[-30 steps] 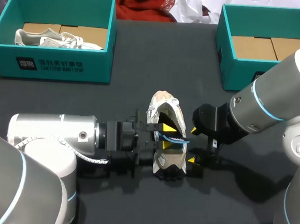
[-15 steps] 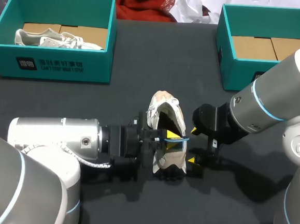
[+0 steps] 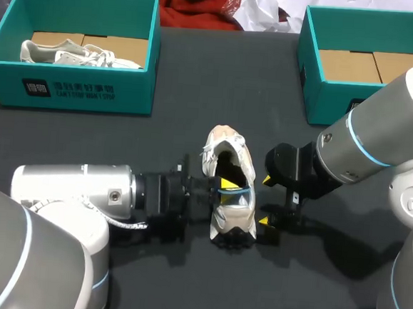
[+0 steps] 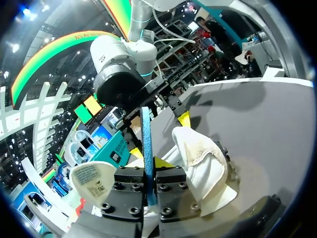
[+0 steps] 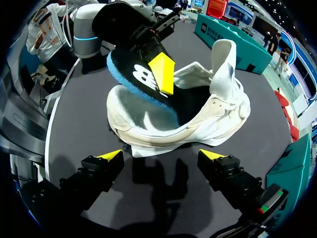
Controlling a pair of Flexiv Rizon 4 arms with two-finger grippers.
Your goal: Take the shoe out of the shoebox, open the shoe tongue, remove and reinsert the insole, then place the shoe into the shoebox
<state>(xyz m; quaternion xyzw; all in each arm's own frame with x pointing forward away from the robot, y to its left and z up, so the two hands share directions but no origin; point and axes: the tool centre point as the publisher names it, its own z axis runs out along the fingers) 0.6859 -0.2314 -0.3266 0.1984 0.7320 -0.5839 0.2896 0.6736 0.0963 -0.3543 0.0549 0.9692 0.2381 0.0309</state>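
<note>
1. The shoe (image 3: pixel 230 192) lies on the desk (image 3: pixel 198 75).
2. The left end effector (image 3: pixel 225 186) is clenched on the insole (image 5: pixel 141 82), which is half inside the shoe.
3. The right end effector (image 5: pixel 161 158) is released, just beside the shoe. It should probably brace the shoe while the insole slides lengthwise.

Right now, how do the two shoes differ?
The shoe on the table sits between the left gripper and right gripper; the shoe in the box lies untouched in a teal shoebox. The table shoe's blue insole sticks out, pinched by the left gripper; the boxed shoe's isn't visible. Both are pale sneakers.
</note>
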